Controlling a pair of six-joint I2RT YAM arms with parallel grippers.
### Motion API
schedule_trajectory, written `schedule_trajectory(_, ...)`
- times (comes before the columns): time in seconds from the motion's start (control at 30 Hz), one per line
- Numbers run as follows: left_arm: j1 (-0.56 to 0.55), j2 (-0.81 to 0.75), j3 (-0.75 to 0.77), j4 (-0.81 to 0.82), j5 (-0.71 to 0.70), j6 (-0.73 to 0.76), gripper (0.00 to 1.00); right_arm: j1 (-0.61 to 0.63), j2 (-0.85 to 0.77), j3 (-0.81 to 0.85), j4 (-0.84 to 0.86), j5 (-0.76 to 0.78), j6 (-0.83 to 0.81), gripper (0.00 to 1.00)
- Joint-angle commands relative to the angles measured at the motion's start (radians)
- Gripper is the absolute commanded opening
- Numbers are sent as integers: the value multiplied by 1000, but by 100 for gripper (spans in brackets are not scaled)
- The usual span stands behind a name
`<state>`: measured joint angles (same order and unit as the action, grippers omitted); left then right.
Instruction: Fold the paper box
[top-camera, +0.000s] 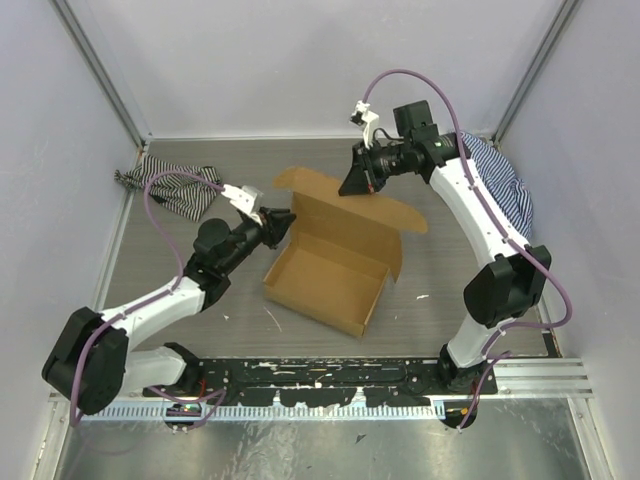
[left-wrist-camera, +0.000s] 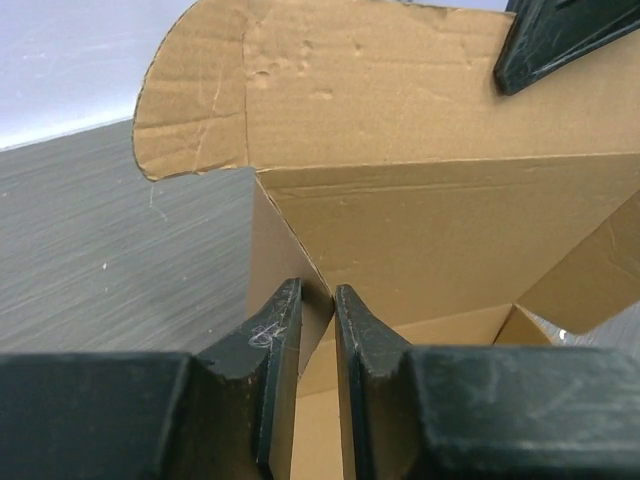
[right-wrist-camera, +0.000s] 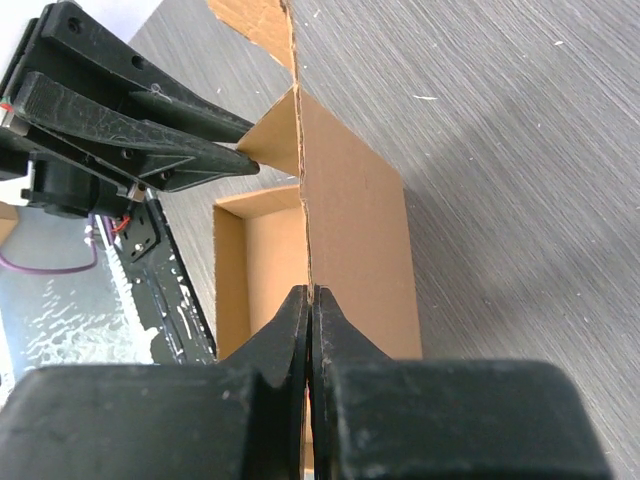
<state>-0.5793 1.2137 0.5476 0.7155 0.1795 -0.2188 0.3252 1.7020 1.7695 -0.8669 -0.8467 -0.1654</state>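
The paper box (top-camera: 335, 270) stands in the middle of the table as a shallow brown tray with its lid panel upright at the back. My left gripper (top-camera: 283, 224) is at the tray's back-left corner. In the left wrist view the jaws (left-wrist-camera: 318, 295) straddle the side wall (left-wrist-camera: 290, 270), closed down narrowly on it. My right gripper (top-camera: 352, 182) is above the lid's top edge. In the right wrist view it (right-wrist-camera: 311, 292) is shut on that cardboard edge (right-wrist-camera: 350, 250), and the left gripper's fingers (right-wrist-camera: 150, 140) show beyond.
A striped cloth (top-camera: 170, 185) lies at the back left. Another striped cloth (top-camera: 505, 185) is bunched at the back right behind the right arm. A black rail (top-camera: 330, 375) runs along the near edge. Grey walls enclose the table.
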Motion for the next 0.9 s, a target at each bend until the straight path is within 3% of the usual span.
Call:
schedule_trajectory(0.0, -13, -40, -36, -71, -32, 10, 25, 39, -15, 37, 48, 108, 15, 1)
schedule_trajectory(0.57, -50, -283, -156, -215, -196, -4, 14, 117, -93, 22, 51, 240, 12, 1)
schedule_trajectory(0.77, -53, -341, -202, -197, -328, 9, 44, 147, -116, 9, -7, 245, -40, 1)
schedule_trajectory(0.87, -52, -332, -212, -164, -344, 18, 51, 173, -128, -7, -25, 245, -71, 1)
